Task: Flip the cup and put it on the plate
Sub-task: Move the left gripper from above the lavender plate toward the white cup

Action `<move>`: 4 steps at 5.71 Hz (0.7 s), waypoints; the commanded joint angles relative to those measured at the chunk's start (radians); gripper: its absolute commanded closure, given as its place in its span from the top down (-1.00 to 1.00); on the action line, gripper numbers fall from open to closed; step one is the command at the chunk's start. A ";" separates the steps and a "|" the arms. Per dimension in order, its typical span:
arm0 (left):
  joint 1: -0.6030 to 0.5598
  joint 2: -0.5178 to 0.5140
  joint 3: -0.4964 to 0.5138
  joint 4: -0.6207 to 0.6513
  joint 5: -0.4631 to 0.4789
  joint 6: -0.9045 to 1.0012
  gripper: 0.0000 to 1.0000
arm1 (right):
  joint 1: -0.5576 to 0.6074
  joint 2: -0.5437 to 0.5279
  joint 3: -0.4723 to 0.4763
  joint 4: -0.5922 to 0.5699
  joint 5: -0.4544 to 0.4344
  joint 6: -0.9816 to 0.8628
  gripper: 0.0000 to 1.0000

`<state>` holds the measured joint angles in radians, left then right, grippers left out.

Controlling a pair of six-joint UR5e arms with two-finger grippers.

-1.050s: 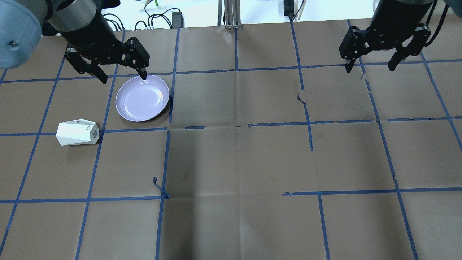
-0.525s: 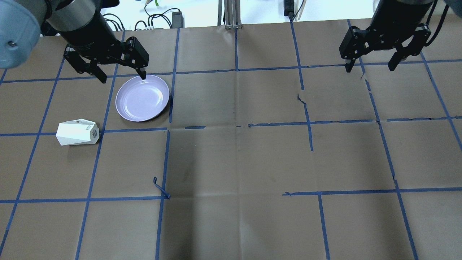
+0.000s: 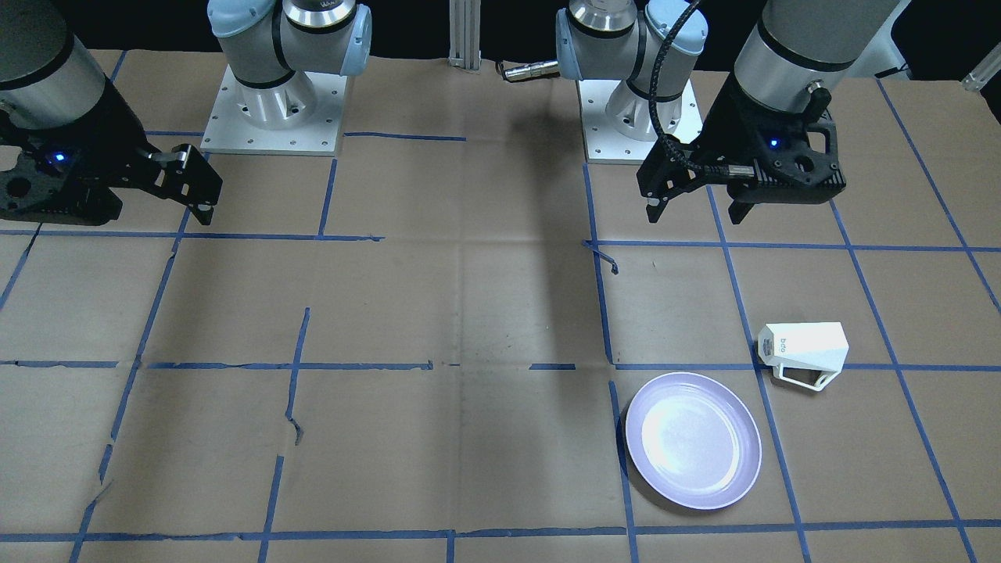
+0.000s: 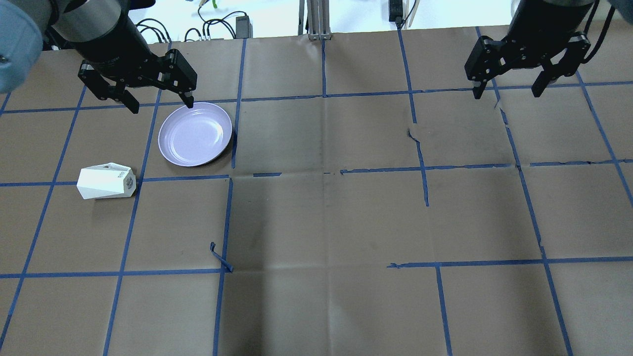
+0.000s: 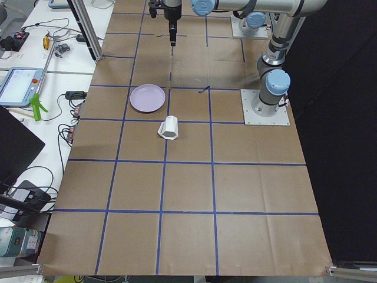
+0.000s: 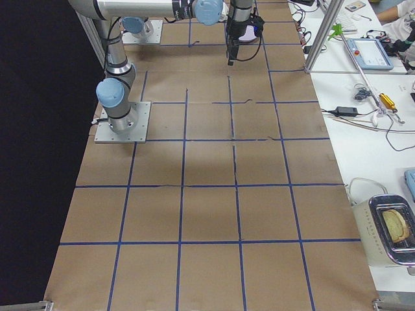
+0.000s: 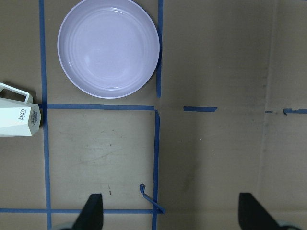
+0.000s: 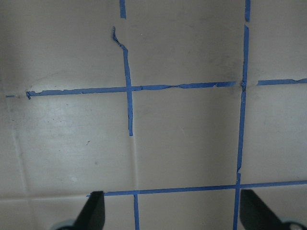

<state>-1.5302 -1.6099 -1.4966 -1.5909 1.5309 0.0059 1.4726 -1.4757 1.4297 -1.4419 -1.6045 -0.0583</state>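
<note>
The small white faceted cup point(image 4: 106, 182) with the angular handle lies on its side on the brown paper-covered bench point(image 4: 316, 222), apart from the round glossy lavender plate point(image 4: 195, 134). Neither has moved in the last second. From my left end effector point(image 4: 162, 107), which hangs well above the bench, the cup sits below and off to the left. In the wrist view the frame edge cuts it point(image 7: 17, 120), with its logo-marked base turned toward me and its handle on the plate's side. The plate point(image 7: 108, 48) is below and ahead, empty.

What has changed is my own position. The overhead view shows my left end effector has edged slightly along the plate's far rim toward the cup's side. Its fingers point(image 7: 93, 211) are spread wide with nothing between them. I take this as the start of the approach to the cup, so the flip has not begun and the whole task is still to do.

I judge the next move needs more travel leftward before I descend, since the cup is not yet centred under me. The tapered, faceted body may slip unless my fingers meet two opposite flat faces.

My right end effector point(image 4: 507, 94) has stayed where it was, well apart from both things, spread and empty.
</note>
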 commanded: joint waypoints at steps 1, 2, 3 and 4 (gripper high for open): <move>0.052 0.013 -0.002 -0.014 0.002 0.084 0.97 | 0.000 0.000 0.000 0.000 0.000 0.000 1.00; 0.159 0.037 -0.002 -0.070 -0.003 0.220 0.97 | 0.000 0.000 0.000 0.000 0.000 0.000 1.00; 0.292 0.053 -0.002 -0.139 -0.006 0.444 0.97 | 0.000 0.000 0.000 0.000 0.000 0.000 1.00; 0.426 0.053 -0.004 -0.174 -0.011 0.600 0.97 | 0.000 0.000 0.000 0.000 0.000 0.000 1.00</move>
<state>-1.2254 -1.5618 -1.4993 -1.7245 1.5241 0.4492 1.4726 -1.4757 1.4297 -1.4420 -1.6045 -0.0583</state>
